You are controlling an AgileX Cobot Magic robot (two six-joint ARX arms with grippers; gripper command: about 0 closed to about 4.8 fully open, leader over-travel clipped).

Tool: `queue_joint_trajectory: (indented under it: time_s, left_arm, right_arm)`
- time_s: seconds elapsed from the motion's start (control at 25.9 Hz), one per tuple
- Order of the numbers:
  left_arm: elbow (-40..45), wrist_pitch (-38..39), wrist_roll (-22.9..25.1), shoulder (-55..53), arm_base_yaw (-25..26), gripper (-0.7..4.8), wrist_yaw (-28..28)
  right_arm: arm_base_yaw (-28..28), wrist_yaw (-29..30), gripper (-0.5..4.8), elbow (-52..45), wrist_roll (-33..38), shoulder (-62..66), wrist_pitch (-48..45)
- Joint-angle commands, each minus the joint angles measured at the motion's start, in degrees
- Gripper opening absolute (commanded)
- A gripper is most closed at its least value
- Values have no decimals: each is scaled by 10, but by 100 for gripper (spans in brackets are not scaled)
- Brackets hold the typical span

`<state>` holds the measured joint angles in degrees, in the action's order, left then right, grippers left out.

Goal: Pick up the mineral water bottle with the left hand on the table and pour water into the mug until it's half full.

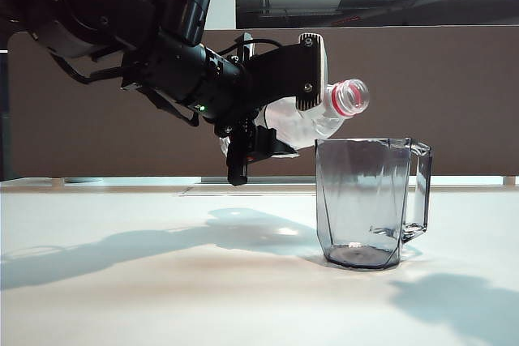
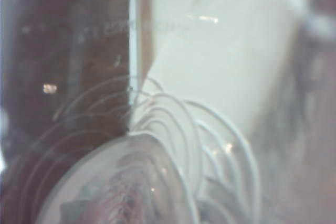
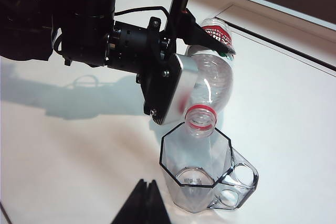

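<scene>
Clear plastic, ringed red at the neck, the mineral water bottle point(image 1: 312, 123) is lying tilted in the air with its open mouth hanging just above the rim of the mug point(image 1: 366, 200), on the side away from the handle. The smoky-grey faceted mug is standing upright on the white table point(image 1: 162, 297), and no water is showing as a stream between the two. The left gripper point(image 1: 284, 103) is reaching in from the left of the exterior view, its fingers clamping the bottle's body from both sides. The right wrist view is looking down on the same grip point(image 3: 184, 66) and is showing what the side view hides: the bottle's red neck ring point(image 3: 201, 117) lying over the mug's opening point(image 3: 195, 169), and the red-and-white label point(image 3: 220, 34) at the bottle's far end, its lettering too small to read. The left wrist view is giving only a blurred close-up of the bottle's ribbed clear wall point(image 2: 173, 145). The right gripper point(image 3: 143, 205) is showing only as dark fingertips near the mug, closed together with nothing between them; they are touching.
</scene>
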<state>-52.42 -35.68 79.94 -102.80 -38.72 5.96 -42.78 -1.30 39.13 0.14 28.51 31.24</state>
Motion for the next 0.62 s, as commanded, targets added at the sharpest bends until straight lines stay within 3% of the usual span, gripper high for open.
queue_joint_trajectory:
  time_s: [0.04,0.62]
  left_arm:
    - [-8,-47,19,1,3,258,2]
    - [-8,-71,58,1,9,258,2]
  right_arm:
    - [-1,2,-8,5,-2,-2,-8]
    - [0,2,-8,5,-2,-2,-1]
